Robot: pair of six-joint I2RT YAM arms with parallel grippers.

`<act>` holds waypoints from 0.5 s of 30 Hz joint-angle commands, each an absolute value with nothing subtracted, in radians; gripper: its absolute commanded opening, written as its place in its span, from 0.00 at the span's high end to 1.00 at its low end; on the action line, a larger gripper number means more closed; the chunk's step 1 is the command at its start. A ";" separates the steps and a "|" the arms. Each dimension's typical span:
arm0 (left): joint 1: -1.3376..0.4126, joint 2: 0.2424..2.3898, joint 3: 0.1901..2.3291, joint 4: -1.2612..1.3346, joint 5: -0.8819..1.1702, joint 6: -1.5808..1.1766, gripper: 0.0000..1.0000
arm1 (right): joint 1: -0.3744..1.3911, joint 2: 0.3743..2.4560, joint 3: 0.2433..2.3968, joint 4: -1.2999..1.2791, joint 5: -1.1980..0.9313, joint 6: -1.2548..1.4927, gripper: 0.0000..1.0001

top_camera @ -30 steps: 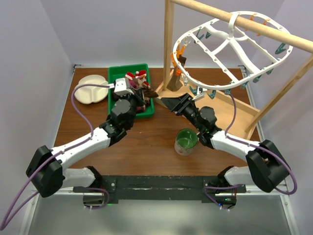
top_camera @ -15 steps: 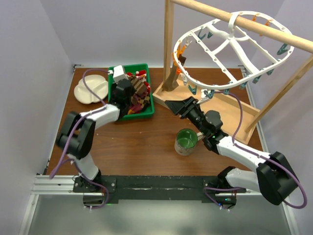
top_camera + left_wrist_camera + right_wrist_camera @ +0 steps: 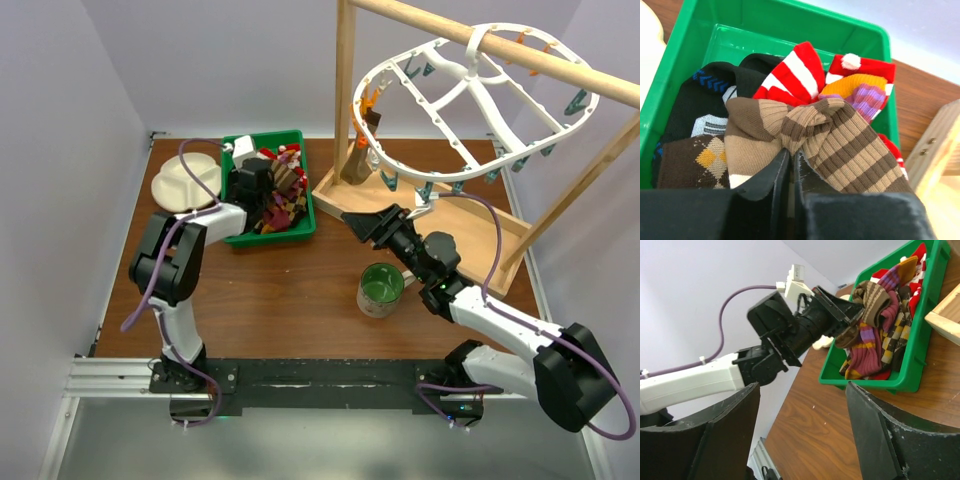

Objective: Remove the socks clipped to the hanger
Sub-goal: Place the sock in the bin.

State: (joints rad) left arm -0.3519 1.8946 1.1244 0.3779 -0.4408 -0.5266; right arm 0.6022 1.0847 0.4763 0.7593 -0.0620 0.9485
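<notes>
My left gripper (image 3: 791,155) is opening to let go of a brown-and-tan striped sock (image 3: 840,145) in the green bin (image 3: 695,55), which holds several socks: red-and-white striped (image 3: 795,70), black, and brown argyle. In the top view the left gripper (image 3: 268,188) sits over the bin (image 3: 240,150). The white oval hanger (image 3: 470,100) hangs from the wooden pole. One brown sock (image 3: 362,150) still hangs from an orange clip at its left end. My right gripper (image 3: 360,222) is open and empty, below that sock and just right of the bin (image 3: 875,375).
A cream divided plate (image 3: 187,182) lies left of the bin. A green mug (image 3: 381,288) stands beside the right forearm. The wooden frame's post (image 3: 345,90), pole and base tray (image 3: 470,225) fill the back right. The left arm's elbow is folded back at the left.
The left arm has folded back to the left while its gripper stayed over the bin with the striped sock. The right gripper drew back slightly.
</notes>
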 commanded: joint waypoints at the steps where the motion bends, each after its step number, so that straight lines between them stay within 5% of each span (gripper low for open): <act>1: -0.356 1.766 1.109 0.382 -0.411 -0.543 0.67 | 0.604 1.063 0.468 0.776 -0.043 0.931 0.25; 7: -0.356 1.635 1.052 0.396 -0.356 -0.542 0.41 | 0.606 1.054 0.468 0.770 -0.035 0.927 0.23; 15: -0.357 1.485 0.994 0.491 -0.201 -0.462 0.37 | 0.604 1.023 0.451 0.750 -0.015 0.897 0.23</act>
State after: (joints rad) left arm -0.3557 1.5696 1.0351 0.3660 -0.3286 -0.5278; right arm 0.6022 1.0599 0.4671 0.7544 -0.0544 0.9333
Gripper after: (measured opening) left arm 0.631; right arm 0.765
